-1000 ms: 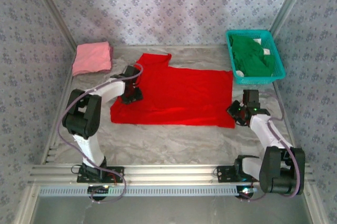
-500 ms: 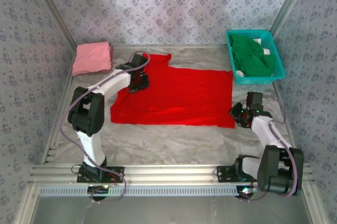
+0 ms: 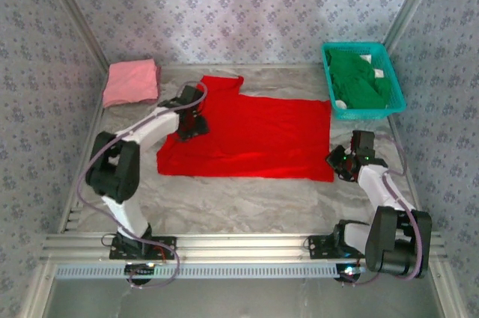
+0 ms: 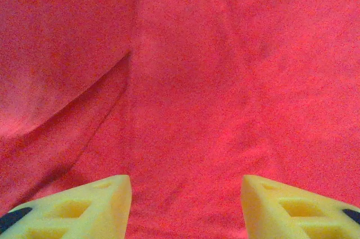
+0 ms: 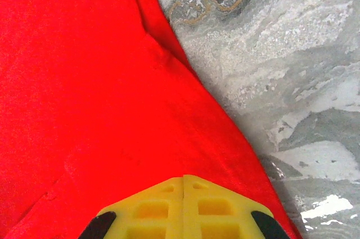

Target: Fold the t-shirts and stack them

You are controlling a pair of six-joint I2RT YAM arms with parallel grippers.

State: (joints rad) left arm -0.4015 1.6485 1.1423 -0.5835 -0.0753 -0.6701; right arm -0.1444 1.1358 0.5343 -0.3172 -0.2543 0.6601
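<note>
The red t-shirt lies spread flat in the middle of the grey marbled desk, with one sleeve sticking out at the far left corner. The left arm reaches over the shirt's left part, near that sleeve. Its left jaws stand apart with a wide gap. From the wrist view, the two yellow fingers sit either side of bare red cloth, with nothing between them. A soft crease runs across the fabric ahead of them. I can't tell whether the fingertips actually rest on the cloth.

The right arm sits at the shirt's near right corner. Its right jaws are clenched, the yellow pads meeting along a thin seam. They are over the very edge of the red cloth, where it gives way to bare desk. I can't tell whether any fabric is pinched between them.

The pink t-shirt is folded into a neat pile at the far left corner, well apart from the red one. The green t-shirt is bundled inside the teal basket at the far right.
</note>
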